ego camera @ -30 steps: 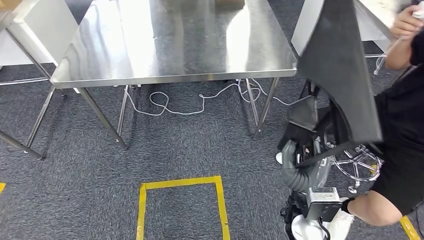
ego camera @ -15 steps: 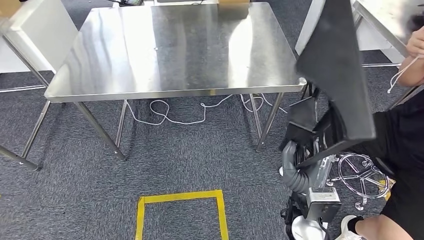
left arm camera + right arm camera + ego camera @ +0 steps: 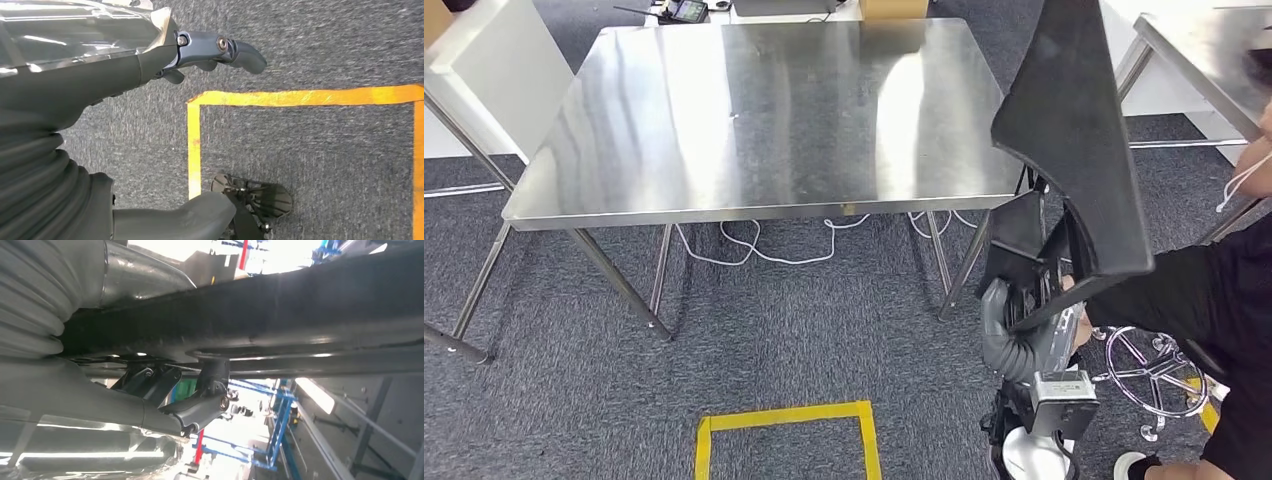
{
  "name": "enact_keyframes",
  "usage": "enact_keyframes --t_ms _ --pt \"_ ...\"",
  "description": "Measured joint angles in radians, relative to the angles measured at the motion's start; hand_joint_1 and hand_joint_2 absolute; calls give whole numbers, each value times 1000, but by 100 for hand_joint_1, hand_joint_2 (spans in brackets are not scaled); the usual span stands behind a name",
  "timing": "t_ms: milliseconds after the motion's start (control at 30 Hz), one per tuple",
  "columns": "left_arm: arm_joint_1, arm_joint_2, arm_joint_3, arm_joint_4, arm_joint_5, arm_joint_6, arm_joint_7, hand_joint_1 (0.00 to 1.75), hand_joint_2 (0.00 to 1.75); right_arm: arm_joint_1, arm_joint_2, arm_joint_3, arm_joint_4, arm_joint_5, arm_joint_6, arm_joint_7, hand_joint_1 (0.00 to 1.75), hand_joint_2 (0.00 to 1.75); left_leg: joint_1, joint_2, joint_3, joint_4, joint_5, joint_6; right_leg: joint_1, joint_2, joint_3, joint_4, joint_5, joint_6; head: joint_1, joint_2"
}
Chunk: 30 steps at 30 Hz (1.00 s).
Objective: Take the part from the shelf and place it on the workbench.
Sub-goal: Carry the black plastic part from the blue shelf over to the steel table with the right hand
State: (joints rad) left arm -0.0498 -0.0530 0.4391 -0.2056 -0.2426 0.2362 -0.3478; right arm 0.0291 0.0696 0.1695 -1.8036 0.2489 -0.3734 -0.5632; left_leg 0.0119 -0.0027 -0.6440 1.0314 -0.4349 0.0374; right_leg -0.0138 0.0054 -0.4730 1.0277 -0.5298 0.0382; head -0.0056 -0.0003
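The part point(image 3: 1074, 130) is a large black curved panel, standing upright at the right of the head view. My right hand point(image 3: 1024, 300) grips it from below, beside the near right corner of the steel workbench point(image 3: 774, 110). In the right wrist view the hand point(image 3: 200, 405) curls its fingers against the panel's dark underside point(image 3: 300, 310). My left hand point(image 3: 150, 65) hangs over grey carpet, its fingers point(image 3: 235, 50) apart and holding nothing.
A person in black point(image 3: 1214, 300) sits close at the right, by a chrome chair base point(image 3: 1154, 360). White cables point(image 3: 764, 245) lie under the workbench. A yellow tape square point(image 3: 784, 420) marks the carpet in front. A second steel table point(image 3: 1214, 50) stands at the far right.
The whole picture has shifted, so the camera has moved: the workbench now shows up to its far edge. The panel stays in my right hand. The person has shifted at the right.
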Motion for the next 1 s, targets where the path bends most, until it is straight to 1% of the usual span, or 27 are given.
enact_keyframes --t_ms 33,67,100,133,167,200,233,267,300,333,400,433,467,500,567,633,667,700,733,767,800,833,867,900,933,967,1000 --pt "0 0 0 0 0 0 0 0 175 -4 0 1 1 0 0 0 175 175 0 0 14 -3 8 6 1 -1 -9 28 3 7 1 0" --pt "-1 0 0 0 0 0 0 0 175 -9 0 2 1 0 -1 0 175 175 -1 0 27 -4 11 12 1 -2 -35 74 1 10 3 0" --pt "-2 0 0 0 0 0 0 0 175 -11 0 3 2 0 -1 0 175 175 -3 0 33 -4 7 16 1 -3 -74 132 -6 8 5 0" --pt "-2 0 0 0 0 0 0 0 175 -13 -1 3 3 0 -1 0 175 175 -5 -2 38 -3 0 20 1 -3 -118 189 -25 3 6 0" --pt "-3 0 0 0 0 0 0 0 175 -13 -1 4 5 0 -1 0 175 175 -8 -4 43 -3 -8 24 2 -3 -159 232 -52 -5 7 0" --pt "-2 0 0 0 0 0 1 0 175 -13 -2 4 6 0 0 0 175 175 -12 -7 52 -3 -17 27 3 -3 -184 244 -81 -11 8 0" --pt "-1 0 0 0 -1 -1 1 0 175 -14 -3 4 7 0 -1 1 175 175 -17 -10 63 -3 -27 29 5 -3 -195 226 -96 -12 9 0" --pt "-1 0 0 0 -1 -2 1 0 175 -14 -3 4 7 0 -1 1 175 175 -21 -12 75 -4 -37 30 7 -3 -194 185 -92 -9 9 0" --pt "0 -1 0 0 -2 -3 1 0 175 -14 -4 4 7 0 -1 1 175 175 -26 -14 88 -4 -48 31 10 -3 -182 127 -59 -6 9 0" --pt "0 -2 0 0 -2 -4 1 0 175 -14 -4 4 7 0 -1 1 175 175 -28 -16 98 -5 -57 31 14 -3 -168 76 -10 -5 8 0" --pt "-1 -4 0 1 -4 -5 1 0 175 -16 -5 3 7 0 -1 2 175 175 -30 -19 113 -3 -77 24 21 -5 -146 15 65 -16 7 0" --pt "-1 -4 0 1 -6 -5 1 0 175 -17 -5 3 7 0 -2 2 175 175 -29 -20 119 0 -81 19 22 -5 -142 8 78 -25 6 0" --pt "-2 -4 0 1 -7 -5 1 0 175 -19 -5 3 7 0 -2 2 175 175 -29 -19 125 7 -83 13 20 -5 -133 2 74 -37 8 0" --pt "-2 -3 0 1 -8 -5 1 0 175 -20 -4 3 6 0 -2 2 175 175 -28 -17 124 19 -83 8 16 -3 -121 -3 74 -45 9 0" --pt "-4 -3 0 0 -11 -5 1 0 175 -22 -4 3 5 -1 -3 3 175 175 -24 -14 103 72 -83 -2 6 -1 -94 -10 66 -60 8 0" --pt "-6 -3 0 0 -12 -4 2 0 175 -25 -3 2 4 -1 -3 3 175 175 -15 -10 38 171 -110 -17 4 -1 -78 -12 53 -68 6 0" --pt "-5 -3 0 0 -12 -4 2 0 175 -25 -3 3 4 -1 -3 3 175 175 -9 -9 -3 221 -133 -26 4 0 -71 -12 45 -70 6 0" --pt "-4 -2 0 0 -12 -4 2 0 175 -25 -3 2 4 -1 -3 4 175 175 -3 -7 -41 258 -152 -33 3 1 -63 -12 35 -68 6 0" --pt "-3 -2 0 0 -12 -4 2 0 175 -24 -3 2 5 -1 -4 4 175 175 2 -4 -65 265 -157 -39 1 3 -53 -12 26 -65 6 0" --pt "-2 -2 0 0 -12 -4 2 0 175 -24 -3 2 5 -1 -4 4 175 175 8 -2 -73 242 -142 -44 -2 5 -40 -12 15 -60 6 0" --pt "-2 -1 0 0 -13 -4 2 0 175 -24 -3 2 5 -1 -4 4 175 175 12 0 -65 191 -106 -47 -6 5 -25 -12 4 -55 6 0" --pt "-2 -1 0 0 -14 -4 2 0 175 -24 -3 1 5 -1 -4 4 175 175 16 2 -49 128 -56 -50 -8 6 -14 -13 -7 -49 6 0" --pt "-1 -1 0 1 -14 -4 3 0 175 -24 -3 1 5 -1 -4 5 175 175 17 5 -35 76 -25 -51 -9 6 0 -13 -19 -42 5 0" --pt "-2 0 0 1 -16 -4 3 0 175 -24 -3 1 4 -1 -4 5 175 175 15 8 -23 43 -10 -47 -8 6 7 -16 -29 -34 5 0" --pt "-2 0 0 1 -17 -4 3 0 175 -24 -3 0 4 0 -4 5 175 175 11 10 -15 28 -7 -40 -6 6 16 -20 -35 -24 4 0" --pt "-2 0 0 1 -18 -4 4 0 175 -23 -3 0 3 0 -5 6 175 175 7 9 -10 27 -19 -30 -4 6 26 -19 -37 -14 3 0" --pt "-2 0 0 0 -18 -5 4 0 175 -23 -3 0 2 1 -5 7 175 175 5 6 3 22 -18 -17 0 5 34 -15 -35 -4 2 0"
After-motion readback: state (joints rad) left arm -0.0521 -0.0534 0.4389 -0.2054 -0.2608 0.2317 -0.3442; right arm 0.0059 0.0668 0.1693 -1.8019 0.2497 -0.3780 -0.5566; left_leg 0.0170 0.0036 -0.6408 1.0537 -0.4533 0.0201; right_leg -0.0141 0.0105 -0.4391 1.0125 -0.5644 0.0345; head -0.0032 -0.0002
